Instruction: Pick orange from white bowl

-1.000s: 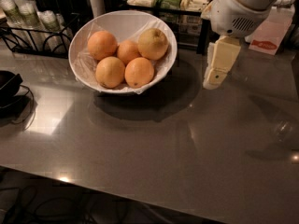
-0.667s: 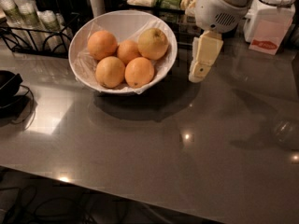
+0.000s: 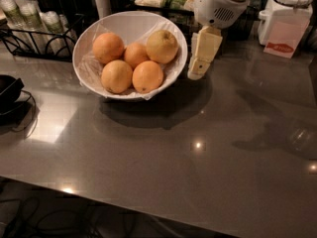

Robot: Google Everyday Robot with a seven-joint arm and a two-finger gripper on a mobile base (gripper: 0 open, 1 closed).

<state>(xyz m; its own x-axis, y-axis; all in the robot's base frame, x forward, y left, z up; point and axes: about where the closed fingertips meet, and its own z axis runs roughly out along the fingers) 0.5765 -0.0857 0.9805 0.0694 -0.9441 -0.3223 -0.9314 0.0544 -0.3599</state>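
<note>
Hanging just beside the rim of the white bowl, the pincer points down above the counter; it is open; the orange lies in the bowl on the side nearest the pincer, pressed against the deeper-orange fruits.

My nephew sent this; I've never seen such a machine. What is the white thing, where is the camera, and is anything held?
The white thing is a robot arm; its cream tip is the gripper, the grasping part. It hangs just right of the white bowl, over the grey counter, with nothing seen in it. The single picture looks down on the counter. The bowl holds five fruits: the pale orange at back right and four deeper ones. A lidded jar stands far right.
</note>
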